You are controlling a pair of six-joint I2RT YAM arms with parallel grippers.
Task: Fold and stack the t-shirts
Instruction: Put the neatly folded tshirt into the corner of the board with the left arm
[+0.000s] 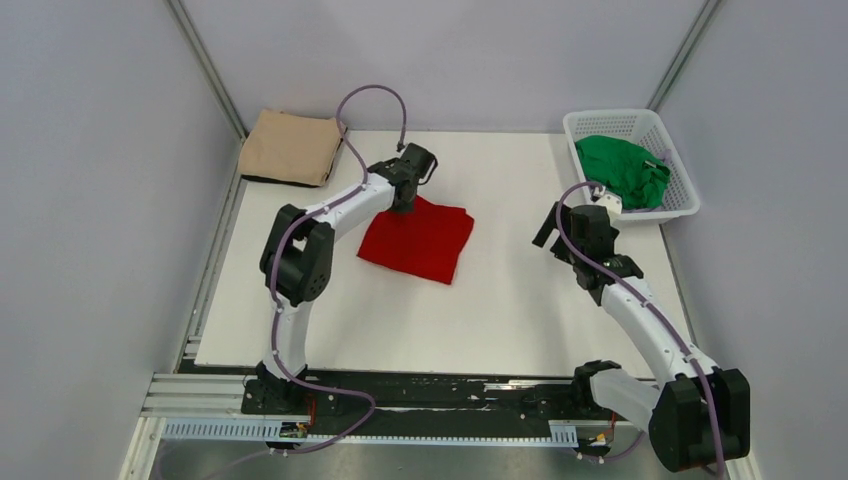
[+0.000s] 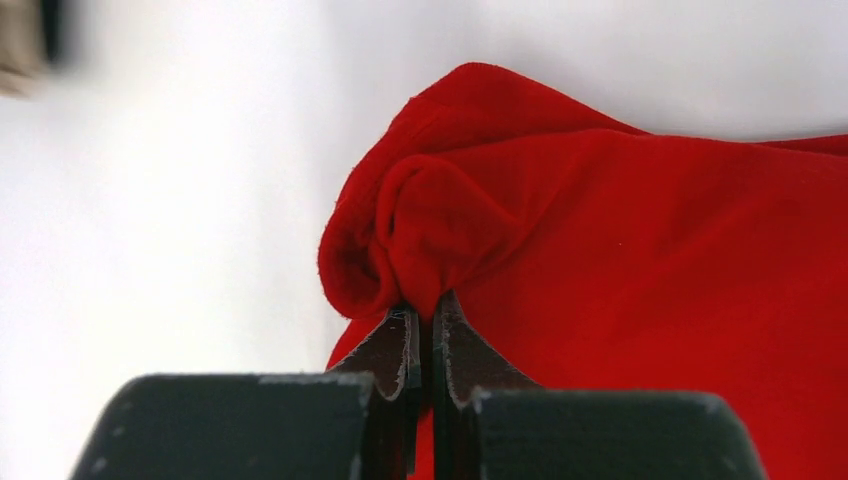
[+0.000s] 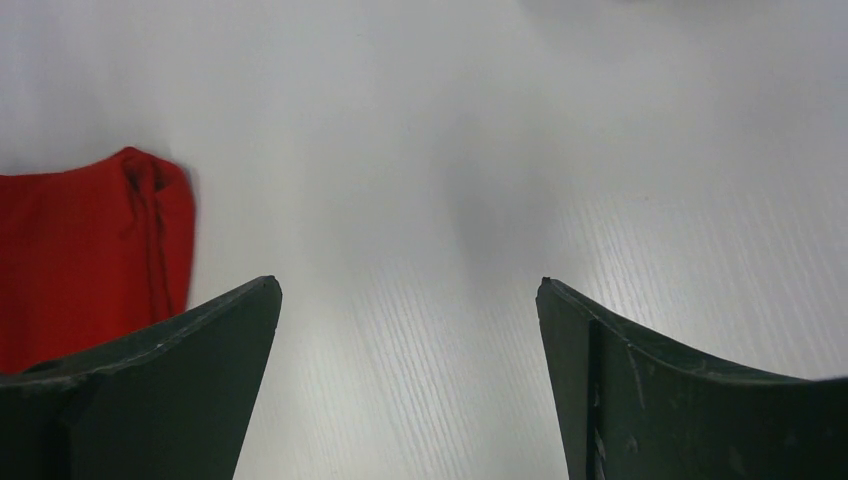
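Eyes on the middle of the overhead view: the red t-shirt point(image 1: 420, 240) lies folded into a rough square on the white worktop point(image 1: 500, 300). The left fingers point(image 1: 404, 205) are down on its upper left corner. Up close from the left wrist, they are pressed tight together with a puckered bunch of red cloth nipped between the tips, and the fabric curls into a little roll just beyond them.

Over to the right, the right fingers point(image 1: 549, 224) are spread wide apart with nothing between them. There is only bare worktop under the gap, and the edge of the red shirt peeks in at the left of that wrist's view. They sit well apart from the shirt, off its right side.

In the upper left corner of the worktop, the tan t-shirt point(image 1: 290, 147) sits folded flat. In the upper right, the green t-shirt point(image 1: 622, 168) is heaped loosely inside the white lattice basket point(image 1: 590, 122), just above the right arm's wrist.
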